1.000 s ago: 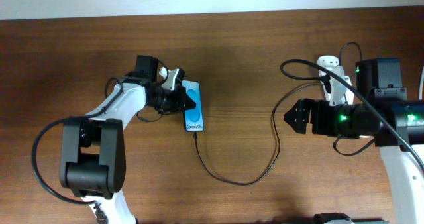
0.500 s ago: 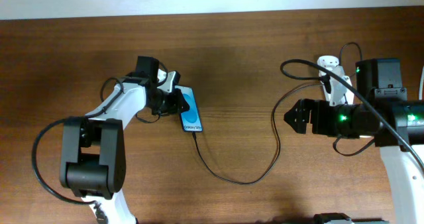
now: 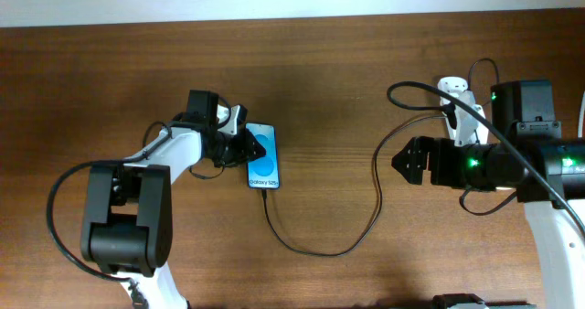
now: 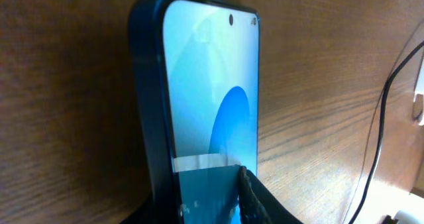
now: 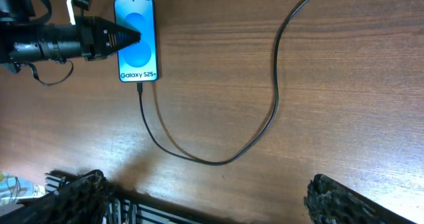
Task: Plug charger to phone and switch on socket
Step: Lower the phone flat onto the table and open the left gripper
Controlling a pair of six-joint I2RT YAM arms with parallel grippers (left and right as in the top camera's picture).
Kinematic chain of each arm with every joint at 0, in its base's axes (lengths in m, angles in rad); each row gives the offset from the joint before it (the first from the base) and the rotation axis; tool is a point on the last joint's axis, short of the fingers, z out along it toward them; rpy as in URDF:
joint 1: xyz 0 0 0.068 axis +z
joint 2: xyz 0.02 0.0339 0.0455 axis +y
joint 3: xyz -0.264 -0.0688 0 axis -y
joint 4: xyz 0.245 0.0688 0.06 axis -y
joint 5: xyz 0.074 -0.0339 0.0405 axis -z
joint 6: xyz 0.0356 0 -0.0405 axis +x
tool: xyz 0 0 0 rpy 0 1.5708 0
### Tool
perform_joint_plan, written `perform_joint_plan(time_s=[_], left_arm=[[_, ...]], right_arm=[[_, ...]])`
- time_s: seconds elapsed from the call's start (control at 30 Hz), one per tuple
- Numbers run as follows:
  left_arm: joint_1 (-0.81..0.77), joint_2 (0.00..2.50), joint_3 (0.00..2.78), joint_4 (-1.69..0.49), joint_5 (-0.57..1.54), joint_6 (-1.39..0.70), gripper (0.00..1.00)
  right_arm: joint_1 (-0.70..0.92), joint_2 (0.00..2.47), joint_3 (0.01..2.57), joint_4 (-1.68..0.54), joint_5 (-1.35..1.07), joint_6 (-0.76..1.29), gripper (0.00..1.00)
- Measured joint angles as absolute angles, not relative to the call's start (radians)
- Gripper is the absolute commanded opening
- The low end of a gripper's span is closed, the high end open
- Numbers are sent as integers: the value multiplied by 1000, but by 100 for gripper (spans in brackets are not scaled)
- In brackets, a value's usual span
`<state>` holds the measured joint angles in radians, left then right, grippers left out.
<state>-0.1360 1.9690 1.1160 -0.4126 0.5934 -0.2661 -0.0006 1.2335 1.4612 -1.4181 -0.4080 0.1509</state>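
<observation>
Left gripper (image 3: 245,147) is part open at the phone (image 3: 263,156), with the charger (image 3: 320,248) in its near end. We note the socket (image 3: 460,103) well right of the phone. The right gripper (image 3: 402,161), fingers apart, is nearer.

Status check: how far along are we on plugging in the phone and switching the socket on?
Done: the charger tip sits in the bottom edge of the phone. In hand: nothing; the left gripper is part open at the phone. Left: the socket. The open right gripper hovers apart from it, and the pictures do not show whether its switch is on.
</observation>
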Motion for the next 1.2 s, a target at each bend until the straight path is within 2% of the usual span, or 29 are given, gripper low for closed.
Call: perform_joint_plan(time_s=[0.27, 0.37, 0.87, 1.03, 1.1, 1.13, 1.17, 1.2], left_arm=[[-140, 1935, 1044, -315, 603, -270, 42], [-145, 1930, 1043, -312, 596, -270, 53], [-146, 1914, 1049, -358, 566, -269, 60], [-146, 1911, 1052, -368, 564, -269, 66], [-147, 1909, 1052, -369, 564, -269, 71], [-148, 1907, 1052, -370, 564, -269, 77], [-149, 1906, 1054, -374, 564, -269, 100], [-150, 1903, 1057, -381, 564, -267, 99]], right_arm=[[-1, 1234, 1461, -1418, -408, 150, 98], [-1, 1234, 1461, -1418, -408, 151, 98], [-1, 1234, 1461, -1418, -408, 151, 98], [-1, 1234, 1461, -1418, -408, 150, 98], [-1, 1234, 1461, -1418, -408, 151, 98], [-1, 1234, 1461, -1418, -408, 150, 98], [-1, 1234, 1461, -1418, -408, 151, 98], [-1, 1234, 1461, -1418, -408, 151, 98]])
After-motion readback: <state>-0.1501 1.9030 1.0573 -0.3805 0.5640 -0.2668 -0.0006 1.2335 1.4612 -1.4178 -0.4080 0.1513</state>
